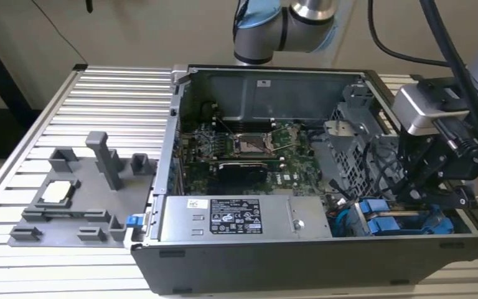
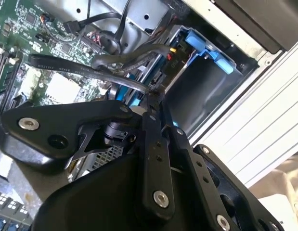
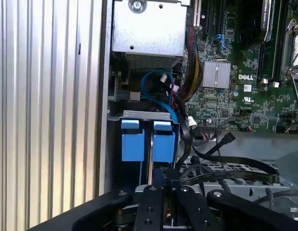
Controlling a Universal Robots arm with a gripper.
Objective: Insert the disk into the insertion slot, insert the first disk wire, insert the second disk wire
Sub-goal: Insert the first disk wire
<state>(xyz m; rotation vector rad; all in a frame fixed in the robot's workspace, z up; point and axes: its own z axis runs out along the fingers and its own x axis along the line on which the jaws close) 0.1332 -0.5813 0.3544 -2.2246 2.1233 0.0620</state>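
Pincer (image 1: 417, 196) grip we cannot tell; exterior view, two o'clock of blue-framed silver-grey hard drive (image 1: 373, 208); likely stiff, fragile, take blue frame.

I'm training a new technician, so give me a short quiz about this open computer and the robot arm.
1. True or false: the gripper is over the grey tray beside the case.
2. How many blue carrier ends sit side by side in the drive cage?
3. In the exterior view, what lies between tray and carriers? A) labelled power supply box B) keyboard C) monitor
Key: 1 false, it is at the drive cage; 2 two; 3 A.
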